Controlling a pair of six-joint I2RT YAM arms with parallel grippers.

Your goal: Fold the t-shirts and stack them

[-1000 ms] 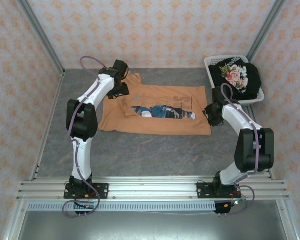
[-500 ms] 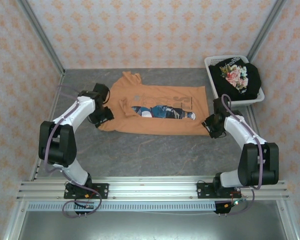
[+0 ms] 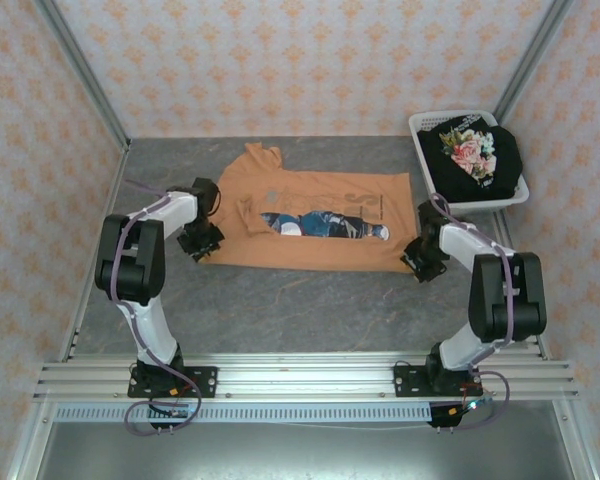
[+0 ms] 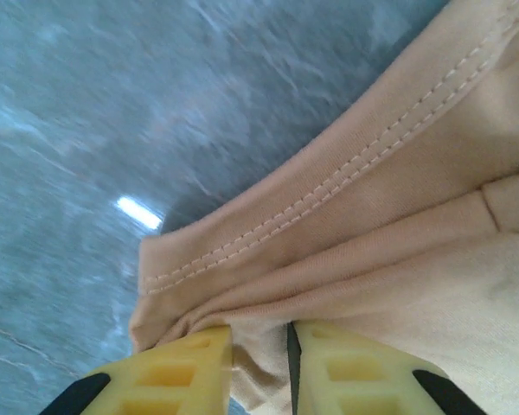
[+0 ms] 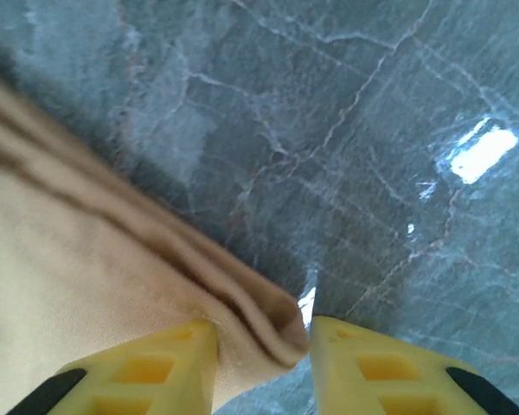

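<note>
Flat on the grey table (image 3: 310,300): soft orange cloth t-shirt (image 3: 310,235) with cartoon print. At its near corners: left gripper (image 4: 259,354) and right gripper (image 5: 264,333) (fingers still part open around the cloth). Already partly folded. Next, lift both corners together.

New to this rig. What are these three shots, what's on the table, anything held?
Two robot arms stand at the near edge of a grey table, each with a two-finger gripper. One picture looks down from above and behind; the other two are wrist cameras showing each gripper's yellow fingers. An orange t-shirt lies partly folded on the table; a black flowered t-shirt sits in a white laundry basket, far right. The left gripper and right gripper are each at a near corner of the orange one, fingers still part open.
</note>
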